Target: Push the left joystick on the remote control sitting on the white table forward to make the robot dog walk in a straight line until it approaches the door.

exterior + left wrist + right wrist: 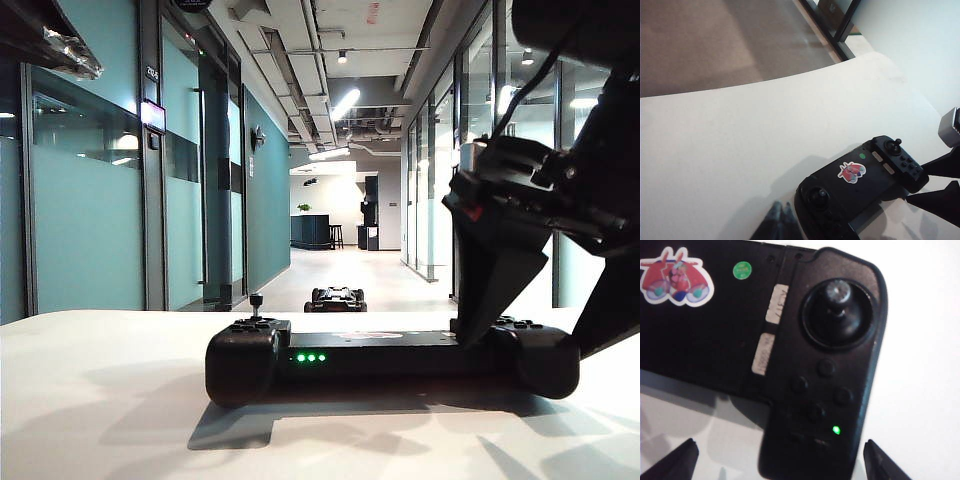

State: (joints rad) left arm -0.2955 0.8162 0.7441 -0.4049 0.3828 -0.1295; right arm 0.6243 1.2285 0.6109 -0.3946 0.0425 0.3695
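The black remote control (390,355) lies on the white table (100,400), with green LEDs lit on its front. Its left joystick (256,301) stands upright on the left-hand handle and nothing touches it. In the left wrist view my left gripper (780,219) is shut, its tips high above the table and well away from the remote control. My right gripper (777,465) is open and straddles the end of the right-hand handle (825,390), one finger on each side. The robot dog (335,298) stands in the corridor beyond the table.
Beyond the table's far edge a long corridor (350,270) runs straight ahead. Teal glass walls and doors (190,180) line its left side, and glass panels line the right. The right arm (560,200) fills the exterior view's right side.
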